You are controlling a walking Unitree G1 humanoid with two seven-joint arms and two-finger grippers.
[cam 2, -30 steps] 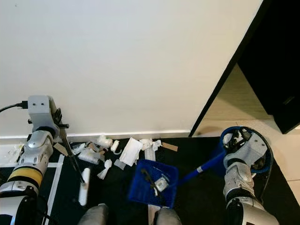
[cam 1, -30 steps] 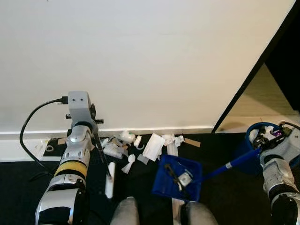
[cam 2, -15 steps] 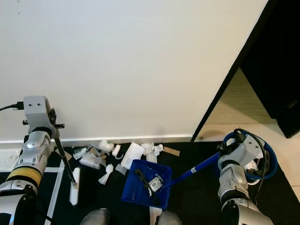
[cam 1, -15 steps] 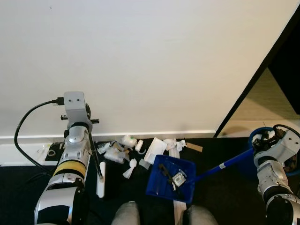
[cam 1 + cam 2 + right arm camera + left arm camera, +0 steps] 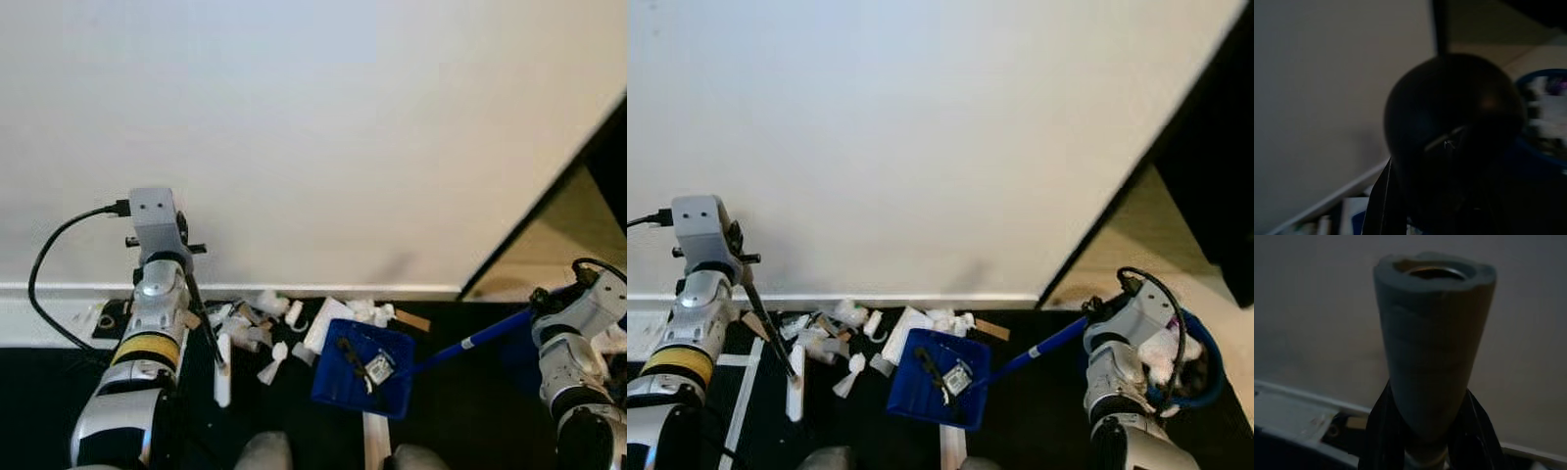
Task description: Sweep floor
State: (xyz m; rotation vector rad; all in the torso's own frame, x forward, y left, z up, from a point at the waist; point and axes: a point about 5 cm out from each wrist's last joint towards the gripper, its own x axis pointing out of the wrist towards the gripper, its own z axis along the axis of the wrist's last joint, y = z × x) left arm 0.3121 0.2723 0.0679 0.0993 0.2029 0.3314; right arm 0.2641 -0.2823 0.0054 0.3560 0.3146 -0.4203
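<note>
White wall and a white skirting board [image 5: 323, 290] stand behind a dark floor [image 5: 1038, 431], with a doorway off to the far side. Scraps of paper and wrappers [image 5: 257, 325] are gathered in a heap against the skirting board, and the broom [image 5: 222, 367] is held by the left gripper [image 5: 1426, 440], whose black fingers are clamped around the grey grip of the handle. Since half a second ago the broom head has been drawn closer to the heap and to the dustpan [image 5: 361, 370], so the sweeping stroke is judged to be under way, with most of the litter not yet collected. The dustpan is set on the floor just in front of the heap; a small packet and a dark cord-like piece are held in it already. Its blue handle [image 5: 485, 338] is held by the right gripper [image 5: 1449, 215], with the black knob at its end seen between those fingers in the dark wrist picture. A blue bucket [image 5: 1205, 377] with pale scraps inside is seen beside the right arm
</note>
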